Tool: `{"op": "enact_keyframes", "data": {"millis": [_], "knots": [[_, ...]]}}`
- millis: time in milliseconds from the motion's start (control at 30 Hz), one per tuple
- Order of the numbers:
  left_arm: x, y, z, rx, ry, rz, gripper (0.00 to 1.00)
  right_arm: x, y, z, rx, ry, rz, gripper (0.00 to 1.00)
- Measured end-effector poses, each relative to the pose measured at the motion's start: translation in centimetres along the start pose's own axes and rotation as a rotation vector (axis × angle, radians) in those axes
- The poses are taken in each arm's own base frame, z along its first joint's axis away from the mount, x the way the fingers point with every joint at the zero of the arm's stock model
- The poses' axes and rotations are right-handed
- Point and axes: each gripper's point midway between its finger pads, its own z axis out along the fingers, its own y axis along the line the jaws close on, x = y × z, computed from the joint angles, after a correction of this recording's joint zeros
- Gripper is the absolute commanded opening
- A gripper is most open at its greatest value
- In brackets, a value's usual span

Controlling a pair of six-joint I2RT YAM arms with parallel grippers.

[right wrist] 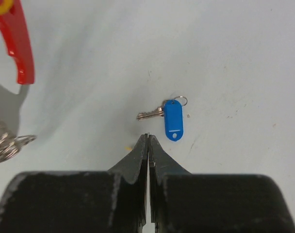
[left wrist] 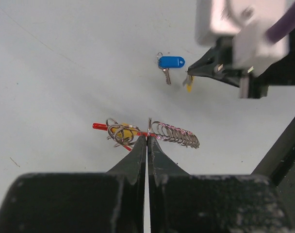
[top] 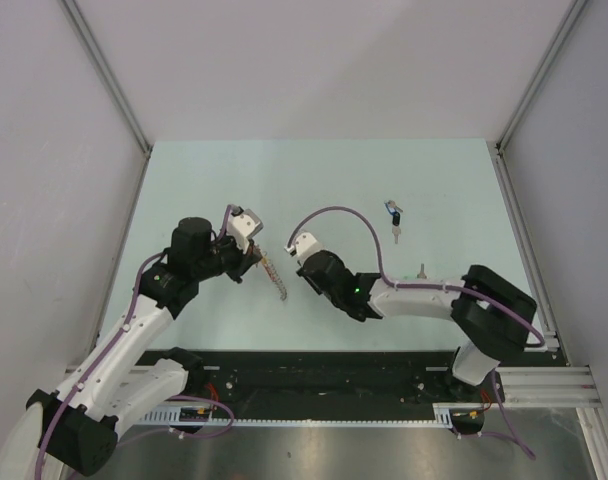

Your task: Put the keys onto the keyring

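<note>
You had the left gripper (left wrist: 147,137) closed tight on the keyring (left wrist: 174,135). Its fingers met on the thin strand between the silver coil on one side and a cluster of small rings on the other. A yellow key head (left wrist: 122,131) sat inside those rings, and the red band (left wrist: 99,126) stuck out past them. From above, the keyring hung at the left fingertips, left of the middle of the pale green table (top: 324,180), between your two grippers. Its shadow lay offset under the red band in the right wrist view, so it looked lifted, though contact with the table could not be ruled out. Your right gripper (right wrist: 147,138) was closed too, fingers pressed together, tips low over the table and well short of the blue-tagged key (right wrist: 173,119), which lay flat and apart from them. A small yellowish piece (left wrist: 188,87) showed under the right tips in the left wrist view; whether it was pinched there could not be told. The blue-tagged key and one other lay together farther back on the right, and a single key (top: 421,270) rested near the right forearm.
</note>
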Motion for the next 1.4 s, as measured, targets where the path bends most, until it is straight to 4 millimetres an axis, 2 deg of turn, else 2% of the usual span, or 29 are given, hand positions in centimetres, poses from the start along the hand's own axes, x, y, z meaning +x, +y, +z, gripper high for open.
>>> {"op": "enact_keyframes", "data": {"millis": [100, 333, 567, 733, 900, 1067, 1400], "knots": [[-0.1, -0.3, 0.0, 0.017, -0.004, 0.001, 0.0, -2.0, -0.5, -2.1, -0.076, -0.066, 0.053, 0.0], [-0.5, -1.2, -0.2, 0.066, -0.034, 0.008, 0.0, -3.6, -2.6, -5.7, -0.226, -0.183, 0.146, 0.0], [-1.2, -3.2, -0.2, 0.183, -0.08, 0.027, 0.0, -5.8, -2.7, -10.4, -0.426, -0.385, 0.236, 0.0], [-2.0, -4.6, -0.4, 0.265, -0.122, 0.048, 0.0, -6.8, -3.6, -12.4, -0.497, -0.48, 0.289, 0.0], [-2.5, -5.7, -0.6, 0.335, -0.154, 0.067, 0.0, -8.9, -3.7, -14.6, -0.542, -0.578, 0.296, 0.0], [-2.5, -6.2, 0.0, 0.388, -0.157, 0.084, 0.0, -9.7, -4.0, -15.3, -0.542, -0.617, 0.3, 0.0], [-1.1, -7.2, 2.7, 0.5, -0.083, 0.129, 0.01, -9.0, -2.5, -15.3, -0.624, -0.592, 0.263, 0.0]]}}
